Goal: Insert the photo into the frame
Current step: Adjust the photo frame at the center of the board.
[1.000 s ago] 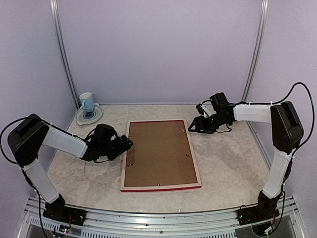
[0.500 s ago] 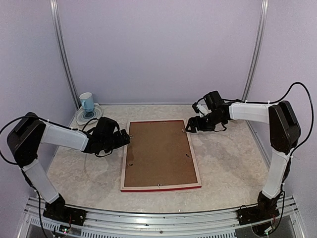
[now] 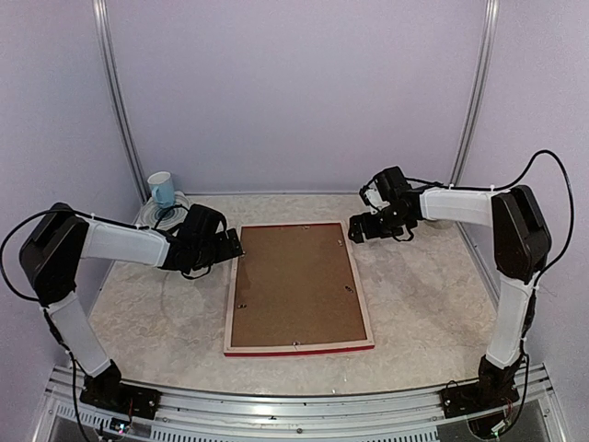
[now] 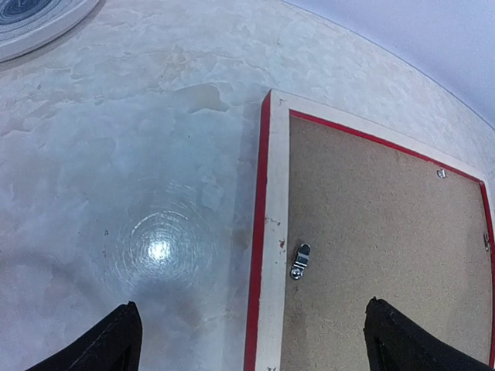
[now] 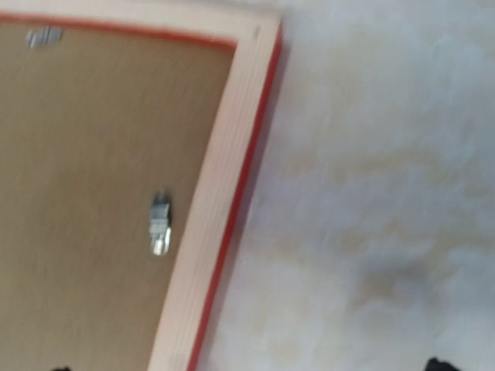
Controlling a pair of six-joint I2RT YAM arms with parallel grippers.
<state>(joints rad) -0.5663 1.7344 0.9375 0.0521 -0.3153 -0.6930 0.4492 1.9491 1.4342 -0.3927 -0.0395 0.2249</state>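
The frame (image 3: 365, 304) lies face down mid-table, pale wood back up, red showing at its edges. A plain brown backing board (image 3: 294, 285) fills it, held by small metal clips (image 4: 300, 260). The photo is hidden from every view. My left gripper (image 3: 232, 247) is open and empty, and in the left wrist view (image 4: 251, 352) it straddles the frame's left rail (image 4: 272, 193) near the far corner. My right gripper (image 3: 357, 232) is open and empty over the frame's far right corner. The right wrist view shows the rail (image 5: 224, 178) and a clip (image 5: 159, 224), blurred.
A blue mug (image 3: 161, 189) stands on a patterned plate (image 3: 149, 215) at the back left, close behind my left arm; the plate's rim shows in the left wrist view (image 4: 31, 19). Purple walls and metal posts enclose the marbled table (image 3: 423, 295).
My left gripper has moved away from me to the frame's far left rail. My right gripper has moved slightly leftward to the far right corner. The frame has not moved.
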